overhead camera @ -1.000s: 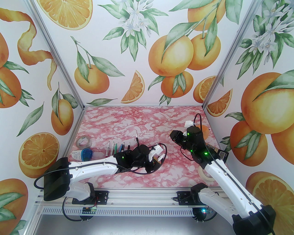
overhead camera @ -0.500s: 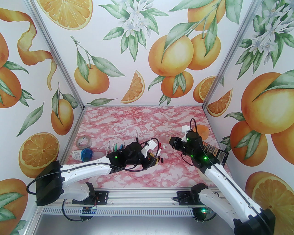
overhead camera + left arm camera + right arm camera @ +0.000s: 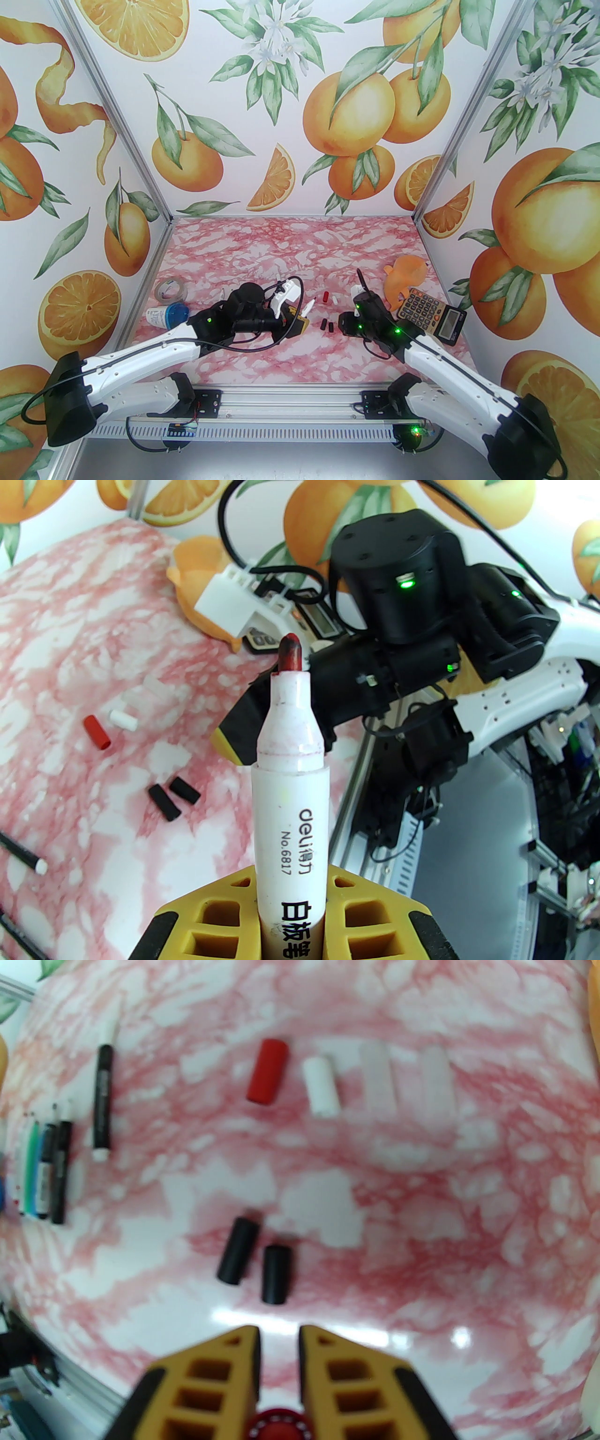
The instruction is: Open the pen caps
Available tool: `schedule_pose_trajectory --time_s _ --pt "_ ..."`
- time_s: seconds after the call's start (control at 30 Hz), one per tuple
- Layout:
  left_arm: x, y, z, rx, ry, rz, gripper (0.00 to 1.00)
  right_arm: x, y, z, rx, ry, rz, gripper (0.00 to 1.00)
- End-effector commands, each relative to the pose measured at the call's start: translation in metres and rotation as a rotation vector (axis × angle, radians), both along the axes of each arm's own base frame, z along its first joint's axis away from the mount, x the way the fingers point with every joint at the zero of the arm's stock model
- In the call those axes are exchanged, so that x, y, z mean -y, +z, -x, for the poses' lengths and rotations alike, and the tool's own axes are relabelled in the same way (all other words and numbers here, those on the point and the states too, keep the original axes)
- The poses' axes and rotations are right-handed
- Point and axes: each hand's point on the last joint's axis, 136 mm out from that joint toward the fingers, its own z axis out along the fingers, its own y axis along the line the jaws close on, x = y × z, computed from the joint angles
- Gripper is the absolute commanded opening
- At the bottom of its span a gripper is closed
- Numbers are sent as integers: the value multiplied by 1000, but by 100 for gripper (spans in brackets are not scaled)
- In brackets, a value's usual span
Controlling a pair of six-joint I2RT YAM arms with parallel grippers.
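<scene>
Left of the red cap (image 3: 326, 297), the left gripper (image 3: 290, 892) clamps an uncapped red-tipped pen (image 3: 288, 784). Nearer the arm bases than that cap, the right gripper (image 3: 279, 1335) hovers, fingers narrowly apart; whether it grips anything is unclear.

1. Tape roll (image 3: 170, 289) sits far left on the pink marbled table (image 3: 281, 243).
2. Blue-lidded tub (image 3: 166, 316) lies on its side just beside it.
3. Over right, orange toy (image 3: 407, 274), calculator (image 3: 429, 315) alongside.
</scene>
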Motion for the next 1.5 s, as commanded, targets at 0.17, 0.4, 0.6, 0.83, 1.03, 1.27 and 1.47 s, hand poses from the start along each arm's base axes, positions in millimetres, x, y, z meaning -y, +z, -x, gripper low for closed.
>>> schedule_pose_trajectory --time_s 0.17,0.4,0.6,0.83,1.03,1.27,1.47 --pt "-27 20 -9 109 89 -36 0 3 -21 -4 -9 -1 70 14" --pt "-33 18 -7 108 99 -54 0 -4 -35 -9 -41 1 78 15" --pt "-26 14 -6 80 80 -40 0 -4 -44 -15 -63 -17 100 17" --pt "-21 12 -6 67 66 -41 0 -4 -52 -19 -88 -25 131 18" --pt "-17 7 -5 47 52 -42 0 -4 -53 -23 -83 -32 139 19" --pt "-13 5 -5 42 44 -42 0 -4 -55 -28 -90 -36 165 21" --pt "-12 4 -4 37 37 -42 0 -3 -57 -29 -92 -39 170 24"
